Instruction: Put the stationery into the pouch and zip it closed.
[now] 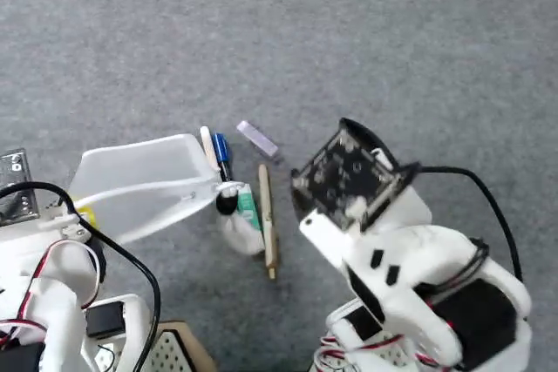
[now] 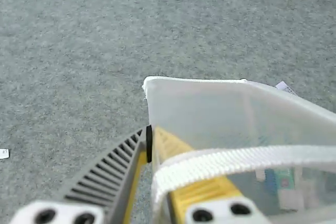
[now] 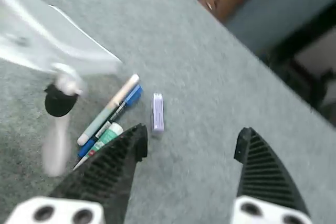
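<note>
A translucent white pouch (image 1: 139,185) lies at the left, mouth toward the stationery. My left gripper (image 2: 148,142) is shut on the pouch's (image 2: 210,114) rim at its left end. Past the mouth lie a white pen (image 1: 209,147), a blue pen (image 1: 221,156), a purple eraser (image 1: 257,138), a green glue stick (image 1: 248,206) and a wooden pencil (image 1: 267,219). A black zipper pull (image 1: 227,205) hangs at the mouth. My right gripper (image 3: 191,132) hovers open above the grey cloth, close to the eraser (image 3: 157,112) and the pens (image 3: 107,109).
A perforated board (image 1: 170,350) sits at the near edge between the arms. A small device (image 1: 13,185) lies at the left edge. A white scrap (image 2: 3,153) rests on the cloth. Furniture stands beyond the table's far edge.
</note>
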Tool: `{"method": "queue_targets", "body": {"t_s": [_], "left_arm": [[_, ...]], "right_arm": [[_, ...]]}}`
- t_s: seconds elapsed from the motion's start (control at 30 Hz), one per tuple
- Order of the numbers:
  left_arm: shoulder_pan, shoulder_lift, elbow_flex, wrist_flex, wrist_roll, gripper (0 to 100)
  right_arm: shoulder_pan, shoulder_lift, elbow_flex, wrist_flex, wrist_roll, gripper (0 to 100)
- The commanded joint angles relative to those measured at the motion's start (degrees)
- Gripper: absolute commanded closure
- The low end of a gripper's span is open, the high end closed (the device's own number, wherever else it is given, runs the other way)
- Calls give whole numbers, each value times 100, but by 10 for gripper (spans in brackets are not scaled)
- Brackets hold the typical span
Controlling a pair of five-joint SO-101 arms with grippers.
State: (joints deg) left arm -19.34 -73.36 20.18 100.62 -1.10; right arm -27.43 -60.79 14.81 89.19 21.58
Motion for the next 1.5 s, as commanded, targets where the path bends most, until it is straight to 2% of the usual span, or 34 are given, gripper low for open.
{"method": "queue_targets", "body": {"t_s": [0.0, 0.27, 0.5, 0.67, 0.8, 0.97, 1.2, 1.47], "left_arm": [[-92, 26, -251, 18, 18, 973], [-92, 70, 277, 9, 53, 973], [-127, 79, 681, -105, 352, 973], [-945, 88, 734, -316, 352, 973], [-1481, 88, 734, -413, 352, 973], [-1490, 88, 734, -404, 378, 973], [-1490, 88, 857, -404, 387, 973], [-1490, 79, 848, -404, 396, 973]], "right_arm": [[343, -22, 233, -185, -378, 719], [466, 31, 1666, -967, -677, 719], [448, 1279, 1631, -1064, -712, 719], [440, 2492, 1253, -1090, -738, 719], [440, 3345, 1024, -1292, -1670, 719], [440, 4198, 752, -1363, -2804, 719], [360, 5156, 400, -1363, -3481, 719], [-299, 6220, -286, -1363, -3596, 719]]}}
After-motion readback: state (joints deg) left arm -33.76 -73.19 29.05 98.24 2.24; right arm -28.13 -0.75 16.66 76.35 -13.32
